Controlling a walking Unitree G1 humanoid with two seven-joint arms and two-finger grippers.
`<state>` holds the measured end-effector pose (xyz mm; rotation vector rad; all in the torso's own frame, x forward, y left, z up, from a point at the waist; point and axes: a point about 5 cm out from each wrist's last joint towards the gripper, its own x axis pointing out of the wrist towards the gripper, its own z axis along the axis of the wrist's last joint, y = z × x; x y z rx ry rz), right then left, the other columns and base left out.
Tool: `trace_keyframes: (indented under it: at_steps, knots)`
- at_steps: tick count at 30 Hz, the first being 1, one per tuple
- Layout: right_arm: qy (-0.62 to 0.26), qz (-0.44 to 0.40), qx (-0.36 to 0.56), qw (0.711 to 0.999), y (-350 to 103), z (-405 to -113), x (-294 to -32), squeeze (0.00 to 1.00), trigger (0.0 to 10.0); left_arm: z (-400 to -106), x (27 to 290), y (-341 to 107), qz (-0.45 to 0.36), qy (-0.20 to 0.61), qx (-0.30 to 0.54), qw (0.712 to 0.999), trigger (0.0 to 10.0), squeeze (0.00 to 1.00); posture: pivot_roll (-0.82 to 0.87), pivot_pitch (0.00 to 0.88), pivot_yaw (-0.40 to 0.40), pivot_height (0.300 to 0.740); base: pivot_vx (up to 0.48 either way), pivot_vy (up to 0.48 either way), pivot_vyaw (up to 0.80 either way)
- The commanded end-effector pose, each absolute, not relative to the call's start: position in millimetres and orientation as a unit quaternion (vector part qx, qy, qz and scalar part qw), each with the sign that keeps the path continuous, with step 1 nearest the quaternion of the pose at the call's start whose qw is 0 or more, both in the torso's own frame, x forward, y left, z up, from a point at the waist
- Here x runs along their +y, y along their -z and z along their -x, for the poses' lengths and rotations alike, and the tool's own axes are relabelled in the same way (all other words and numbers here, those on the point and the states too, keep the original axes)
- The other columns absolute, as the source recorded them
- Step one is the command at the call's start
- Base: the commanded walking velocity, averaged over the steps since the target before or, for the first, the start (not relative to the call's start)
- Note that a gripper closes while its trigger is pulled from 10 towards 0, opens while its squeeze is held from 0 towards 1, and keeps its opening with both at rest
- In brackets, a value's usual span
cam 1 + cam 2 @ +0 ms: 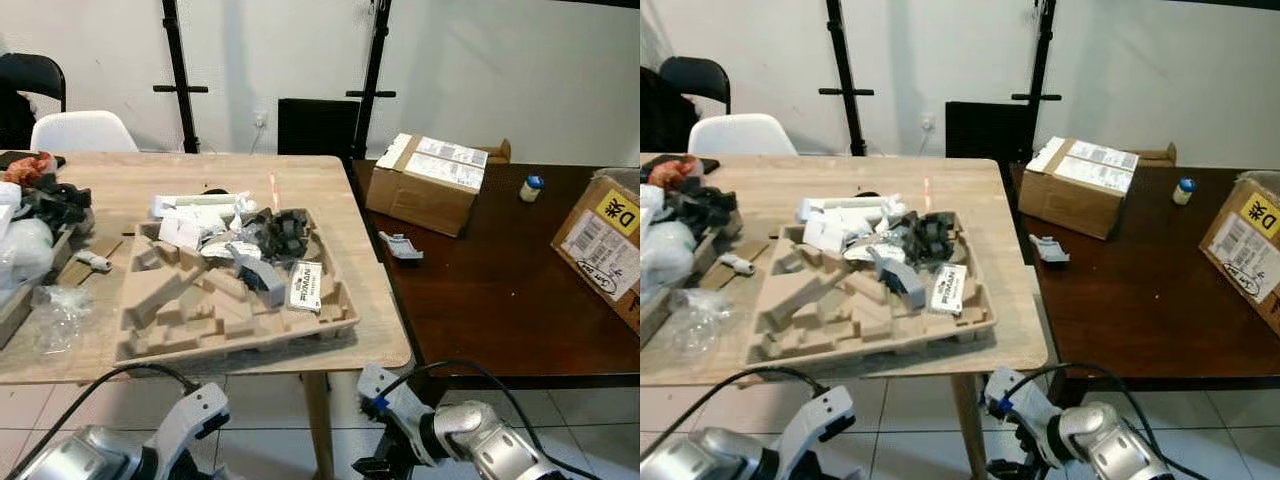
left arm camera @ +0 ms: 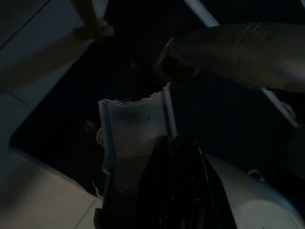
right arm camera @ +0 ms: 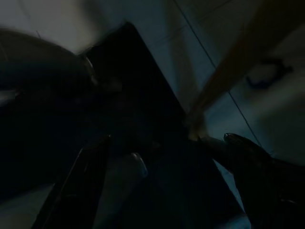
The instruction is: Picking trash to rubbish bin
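Note:
A moulded cardboard tray on the light wooden table holds trash: white wrappers, black scraps and a white label card. Both silver arms hang low in front of the table edge, the left arm and the right arm. In the dark left wrist view, my left gripper has its black fingers close together against a white torn piece. In the right wrist view, my right gripper has its fingers spread wide over the dim floor.
A dark table joins on the right, with a cardboard box, a second box, a small bottle and a grey object. A plastic bag and clutter lie at far left. A white chair stands behind.

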<state>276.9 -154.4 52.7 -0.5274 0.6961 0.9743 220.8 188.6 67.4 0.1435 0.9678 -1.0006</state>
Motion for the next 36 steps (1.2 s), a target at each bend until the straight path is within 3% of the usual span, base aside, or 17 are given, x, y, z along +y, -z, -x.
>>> trace_keyframes:
  at_steps: [1, 2, 3, 4, 5, 6, 7, 9, 11, 16, 20, 25, 32, 36]
  knots:
    - [-0.444, 0.260, 0.339, 0.788, -39, -272, -156, 0.00, 10.0, -217, 188, -53, -0.064, 0.439, 0.458, 0.771, 0.0, 0.00, 0.05, 0.085, -0.028, 0.740, 0.000, 0.000, 0.00]
    - [-0.426, 0.279, 0.341, 0.790, -29, -271, -158, 0.00, 10.0, -220, 190, -43, -0.067, 0.410, 0.458, 0.786, 0.0, 0.00, 0.05, 0.079, -0.027, 0.740, 0.000, 0.000, 0.00]
    - [-0.404, 0.303, 0.333, 0.796, -19, -271, -159, 0.00, 10.0, -225, 195, -30, -0.088, 0.361, 0.453, 0.811, 2.4, 0.00, 0.05, 0.072, -0.023, 0.740, 0.000, 0.000, 0.00]
    - [-0.404, 0.303, 0.333, 0.796, -19, -271, -159, 0.00, 10.0, -225, 195, -30, -0.088, 0.361, 0.453, 0.811, 2.4, 0.00, 0.05, 0.072, -0.023, 0.740, 0.000, 0.000, 0.00]
    - [-0.365, 0.320, 0.319, 0.814, -6, -272, -159, 0.00, 10.0, -232, 203, -13, -0.122, 0.291, 0.441, 0.840, 3.8, 0.00, 0.05, 0.072, -0.023, 0.740, 0.000, 0.000, 0.00]
    - [-0.365, 0.320, 0.319, 0.814, -6, -272, -159, 0.00, 10.0, -232, 203, -13, -0.122, 0.291, 0.441, 0.840, 3.8, 0.00, 0.05, 0.072, -0.023, 0.740, 0.000, 0.000, 0.00]
    - [-0.342, 0.309, 0.325, 0.826, 3, -269, -159, 0.00, 10.0, -233, 207, -2, -0.133, 0.249, 0.440, 0.852, 10.0, 0.00, 0.05, 0.067, -0.022, 0.740, 0.000, 0.000, 0.00]
    - [-0.323, 0.295, 0.338, 0.833, 11, -265, -159, 0.00, 10.0, -231, 209, 8, -0.132, 0.216, 0.443, 0.860, 10.0, 0.00, 0.05, 0.064, -0.023, 0.740, 0.000, 0.000, 0.00]
    - [-0.281, 0.251, 0.380, 0.845, 30, -252, -159, 0.00, 10.0, -224, 211, 26, -0.074, 0.144, 0.455, 0.876, 10.0, 0.00, 0.04, 0.055, -0.028, 0.740, 0.000, 0.000, 0.00]
    - [-0.198, 0.169, 0.435, 0.862, 49, -236, -162, 0.00, 10.0, -213, 216, 44, -0.003, 0.061, 0.464, 0.884, 10.0, 0.00, 0.03, 0.045, -0.033, 0.740, 0.000, 0.000, 0.00]
    - [-0.094, 0.063, 0.483, 0.868, 67, -215, -168, 0.00, 10.0, -207, 227, 54, -0.024, -0.028, 0.463, 0.886, 10.0, 0.00, 0.03, 0.037, -0.030, 0.740, 0.000, 0.000, 0.00]
    - [-0.052, 0.039, 0.503, 0.862, 78, -197, -174, 0.00, 10.0, -211, 225, 56, -0.051, -0.054, 0.444, 0.893, 10.0, 0.00, 0.04, 0.034, -0.025, 0.740, 0.000, 0.000, 0.00]
    - [-0.040, 0.023, 0.479, 0.877, 76, -201, -175, 0.00, 10.0, -213, 207, 60, 0.003, -0.029, 0.435, 0.900, 10.0, 0.00, 0.03, 0.039, -0.017, 0.740, 0.000, 0.000, 0.00]
    - [-0.039, 0.021, 0.475, 0.879, 75, -202, -175, 0.00, 10.0, -210, 206, 63, -0.008, -0.032, 0.440, 0.897, 10.0, 0.00, 0.02, 0.040, -0.020, 0.740, 0.000, 0.000, 0.00]
